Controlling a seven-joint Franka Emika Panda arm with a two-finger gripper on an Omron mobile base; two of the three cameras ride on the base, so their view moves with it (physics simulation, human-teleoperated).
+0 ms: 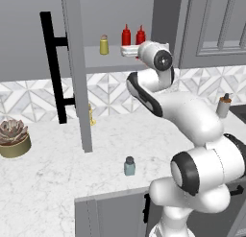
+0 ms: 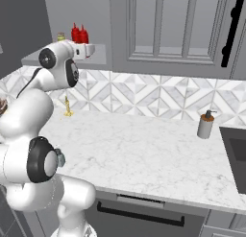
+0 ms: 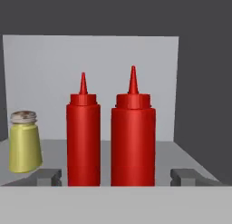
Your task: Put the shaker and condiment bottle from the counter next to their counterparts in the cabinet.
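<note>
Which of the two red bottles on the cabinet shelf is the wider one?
The right red bottle in the hand view: its body is wider than the slim red bottle beside the yellow shaker.

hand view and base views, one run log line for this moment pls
gripper: open, at cabinet shelf | condiment bottle: on shelf beside slim red bottle, released | shaker: on counter | next: fetch shaker

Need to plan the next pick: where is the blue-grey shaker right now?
In the left base view the shaker stands upright on the counter near its front edge, below the open cabinet, just left of the arm's base.
</note>
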